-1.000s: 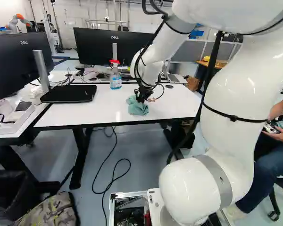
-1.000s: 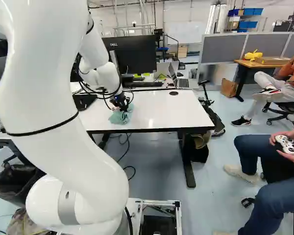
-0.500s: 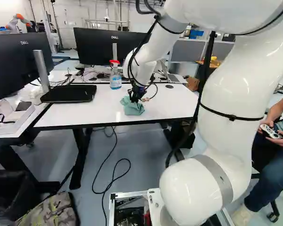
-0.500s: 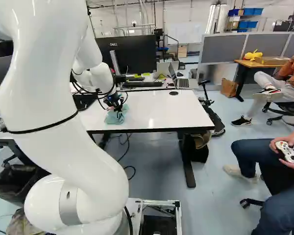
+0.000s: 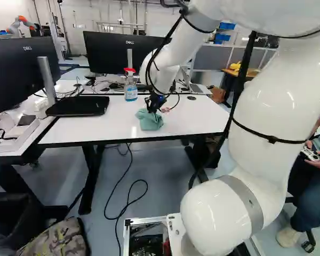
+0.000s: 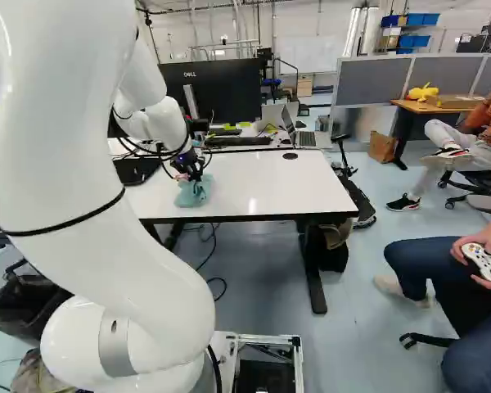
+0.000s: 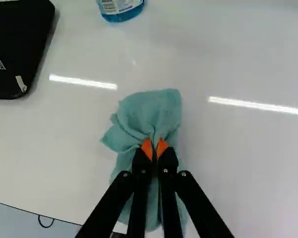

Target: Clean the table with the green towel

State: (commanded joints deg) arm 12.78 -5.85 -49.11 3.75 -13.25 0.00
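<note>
My black gripper [image 5: 154,108] reaches down to the white table [image 5: 96,130], right of its middle in the left base view. In the wrist view the gripper [image 7: 154,148] pinches a fold of the green towel [image 7: 151,111] between its two orange pads. The towel lies bunched on the white tabletop, spreading ahead of and under the fingers; the fingers hide part of it. In the right base view the towel [image 6: 193,193] lies near the table's front edge, below the gripper [image 6: 193,175].
A spray bottle [image 5: 130,88] with a red top stands behind the towel. A flat black object is on the tabletop to its left. A monitor [image 5: 129,52] rises behind, and another robot [image 5: 20,24] stands far back.
In the left base view, my gripper and the towel have slid left across the tabletop, mostly in the first half second. The arm's links have shifted with them. The base has not moved.
</note>
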